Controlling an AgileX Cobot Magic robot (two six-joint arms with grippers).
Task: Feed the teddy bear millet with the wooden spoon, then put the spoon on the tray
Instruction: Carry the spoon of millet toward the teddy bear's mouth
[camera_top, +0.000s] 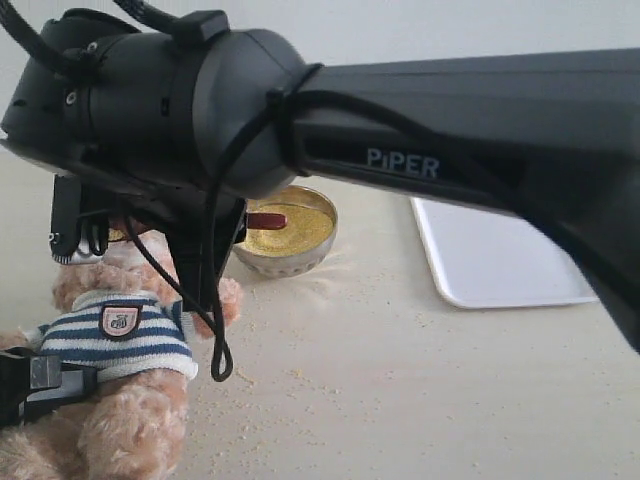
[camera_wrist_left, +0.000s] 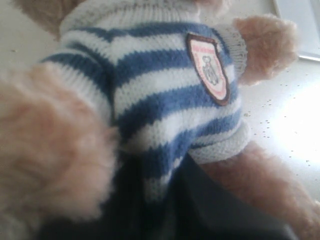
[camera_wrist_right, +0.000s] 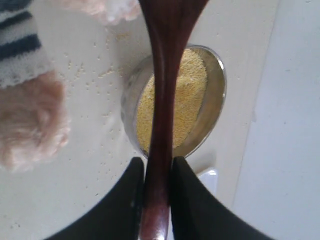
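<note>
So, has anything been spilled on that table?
Yes: fine yellow millet grains lie scattered over the pale tabletop, beside the small round metal bowl and near the fluffy light-brown teddy bear.

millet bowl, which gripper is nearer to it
Right. The right gripper holds the wooden spoon over the millet bowl; the left gripper is at the teddy bear, off to one side.

A small round metal bowl (camera_top: 292, 264) stands on the pale beige tabletop (camera_top: 420, 390)
</note>
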